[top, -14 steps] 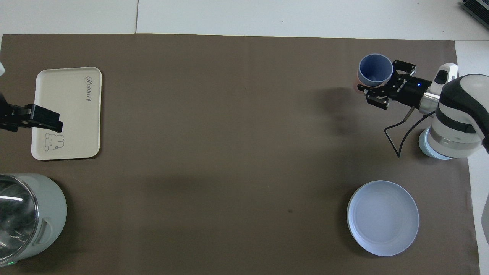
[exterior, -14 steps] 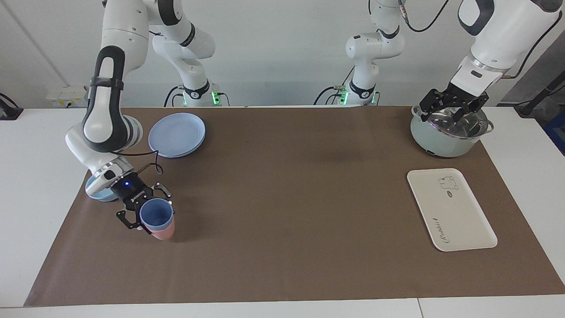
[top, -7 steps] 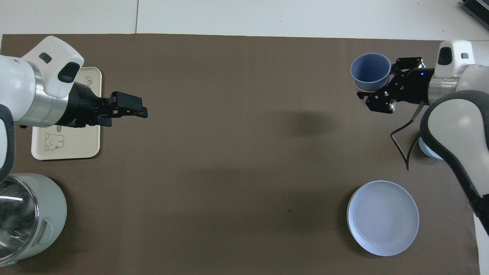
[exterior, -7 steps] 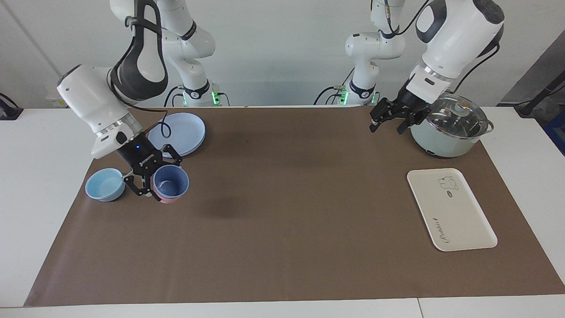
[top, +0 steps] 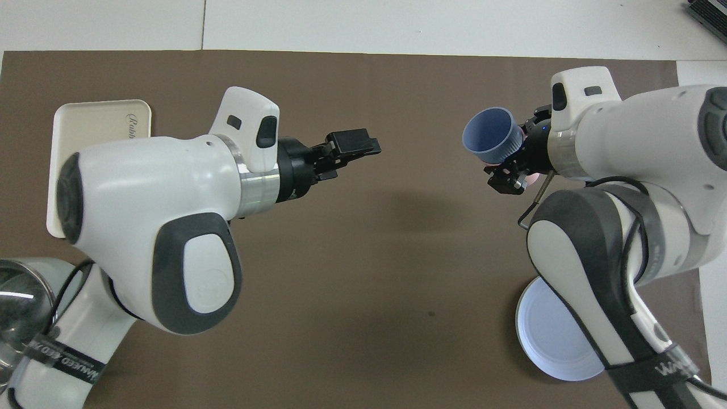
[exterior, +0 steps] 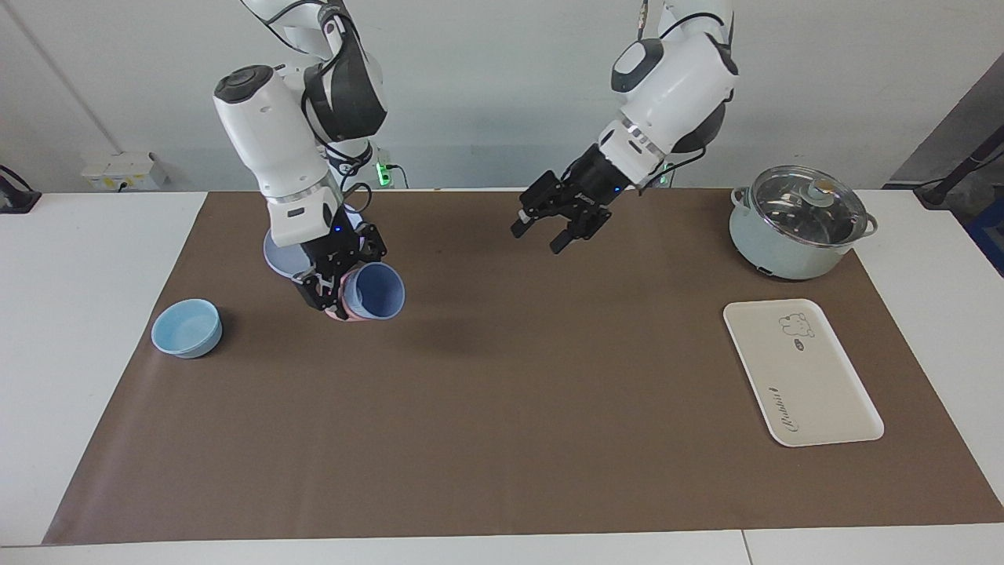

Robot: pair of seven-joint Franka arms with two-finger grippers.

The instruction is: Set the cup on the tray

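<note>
The cup hangs tilted in the air over the brown mat, clamped in the right gripper, with a pink cup nested beneath it and mostly hidden. The left gripper hovers above the mat's middle, jaws spread and empty. The tray lies bare toward the left arm's end, near a lidded pot. An empty blue bowl sits toward the right arm's end; the plate is partly covered by the right arm. A white wall backs the table.

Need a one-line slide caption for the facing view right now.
Right pincer carries the blue cup, nested in a pink cup, above the mat; open left pincer hovers mid-table; tray waits.
</note>
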